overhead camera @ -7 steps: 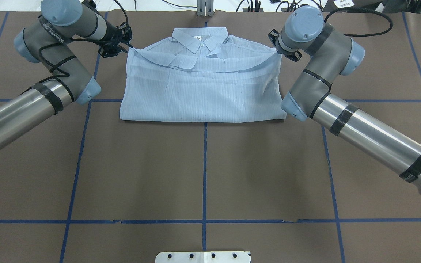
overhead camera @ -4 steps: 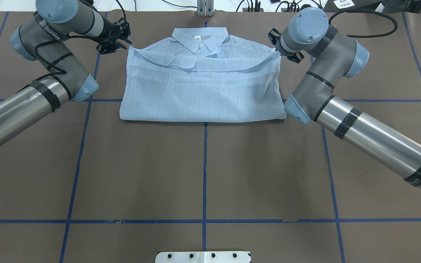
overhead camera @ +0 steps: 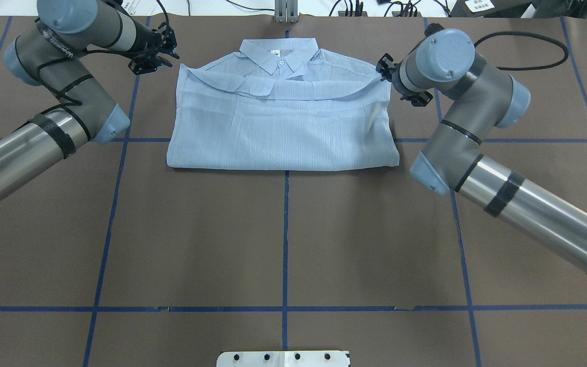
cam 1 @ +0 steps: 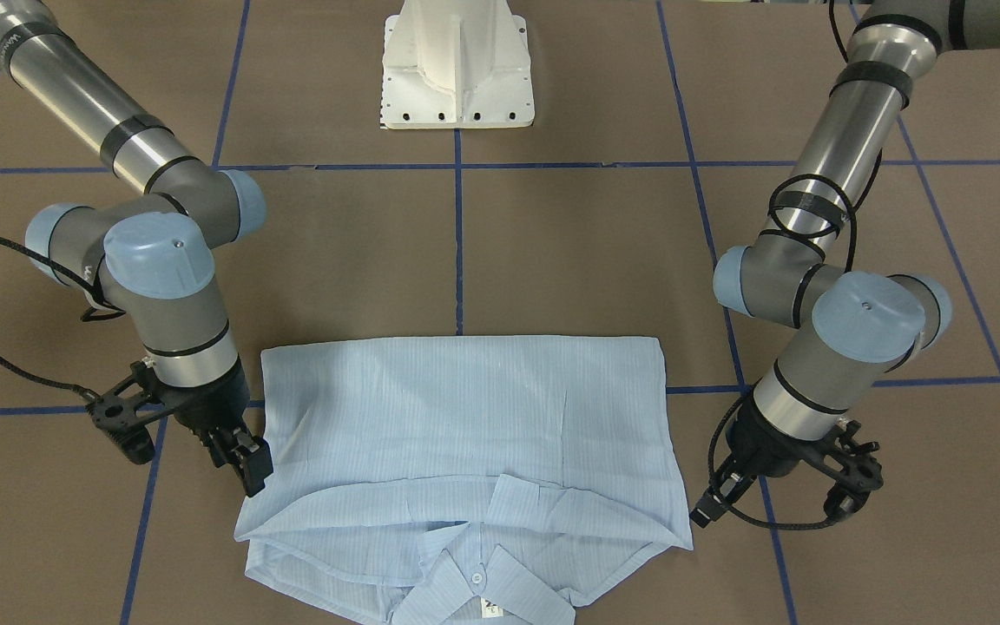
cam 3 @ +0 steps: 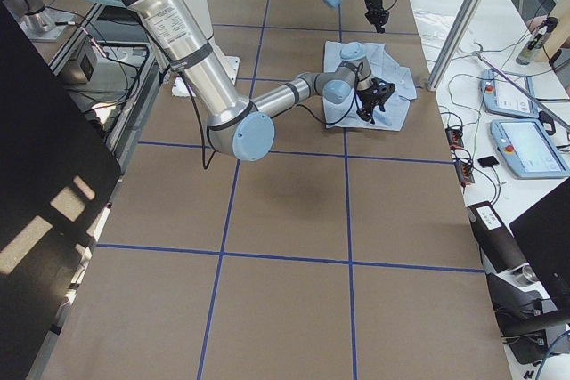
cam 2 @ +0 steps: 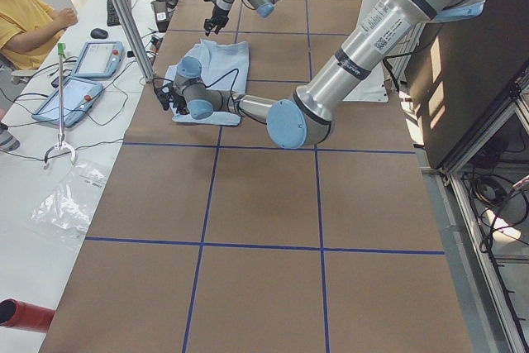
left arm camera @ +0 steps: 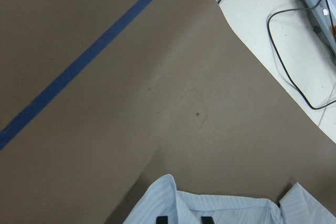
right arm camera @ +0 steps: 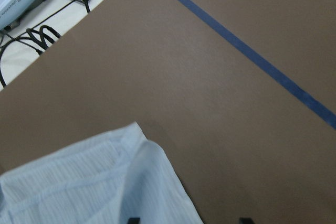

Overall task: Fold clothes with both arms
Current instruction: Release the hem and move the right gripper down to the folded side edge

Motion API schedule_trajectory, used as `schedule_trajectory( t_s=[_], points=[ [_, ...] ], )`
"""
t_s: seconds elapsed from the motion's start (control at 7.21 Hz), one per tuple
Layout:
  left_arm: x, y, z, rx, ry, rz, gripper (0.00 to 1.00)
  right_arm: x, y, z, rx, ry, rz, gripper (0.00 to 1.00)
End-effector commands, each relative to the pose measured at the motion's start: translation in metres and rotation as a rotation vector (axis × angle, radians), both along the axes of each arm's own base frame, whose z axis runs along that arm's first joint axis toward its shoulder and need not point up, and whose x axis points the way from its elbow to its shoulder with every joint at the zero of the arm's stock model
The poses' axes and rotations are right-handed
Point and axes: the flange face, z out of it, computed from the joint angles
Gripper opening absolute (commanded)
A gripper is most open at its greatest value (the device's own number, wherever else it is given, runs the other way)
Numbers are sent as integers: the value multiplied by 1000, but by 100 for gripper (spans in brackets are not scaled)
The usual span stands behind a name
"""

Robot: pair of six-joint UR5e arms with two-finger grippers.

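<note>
shirt (overhead camera: 283, 122): lies flat on the far middle of the table (overhead camera: 283, 229), folded into a squat rectangle; collar (overhead camera: 279, 53) at the far edge, folded edge (overhead camera: 283, 166) on the near side; a top layer reaches up to just short of the collar
left gripper (cam 1: 702, 514): just beside the shirt's far left corner, off the cloth; its fingers (left arm camera: 163, 220) stand apart with nothing gripped
right gripper (cam 1: 250, 469): right beside the shirt's far right corner; the wrist view shows its fingers (right arm camera: 134, 220) wide apart, holding nothing
how it handles: you are dealing with thin, light, limp cloth; expect it to sag and drape from any single pinch, and the stacked layers will likely slide over each other; not fragile, but it should crease easily
where to grip: take it at the two side corners of one folded edge, one gripper each, pinching through every layer; keep off the collar and the buttons (overhead camera: 282, 62), which look stiffer and lumpier
watch for: catching only the top layer would likely peel the fold open; lift both sides level and low
</note>
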Motion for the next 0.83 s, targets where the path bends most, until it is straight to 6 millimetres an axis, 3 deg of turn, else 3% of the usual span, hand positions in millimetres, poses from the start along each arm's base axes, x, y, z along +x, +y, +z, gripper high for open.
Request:
schedule_trajectory(
  t_s=[0.0, 0.14, 0.28, 0.69],
  points=[
    [-5, 8, 4, 10, 5, 0, 33, 1, 85, 18, 3, -40, -81, 76],
    [-5, 8, 4, 12, 6, 1, 33, 2, 114, 22, -9, -58, -97, 76],
    [-5, 9, 5, 12, 5, 3, 33, -7, 132, 28, -32, -73, -93, 76],
    [-10, 15, 18, 37, -13, 19, 33, -28, 146, 29, 2, -101, -71, 72]
  ],
)
